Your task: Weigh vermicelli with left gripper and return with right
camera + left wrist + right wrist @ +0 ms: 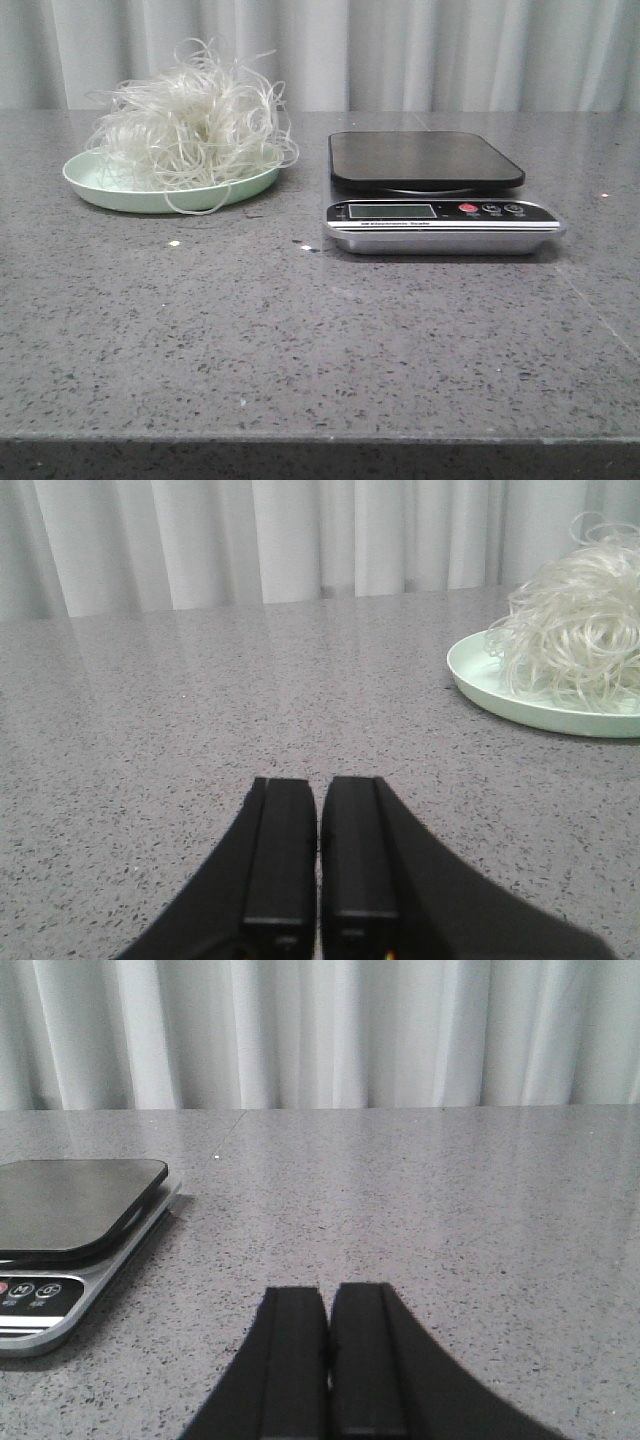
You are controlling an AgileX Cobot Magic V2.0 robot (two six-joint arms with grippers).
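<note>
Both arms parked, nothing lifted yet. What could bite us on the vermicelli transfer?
1. The vermicelli is a loose tangle with loops hanging over the green plate rim; strands may shed or drag the plate.
2. It looks about as wide as the scale platform, so overhang may touch the table and skew the reading.

- The vermicelli is a loose, fluffy tangle of thin, translucent-white strands, heaped high in a rounded mound.
- It sits on a shallow pale green plate at the far left of the grey table, covering most of the plate.
- Stray loops stick up from the top, and a few strands hang over the plate's near and right rim.
- It lies left of the scale, only a small gap from it.
</note>
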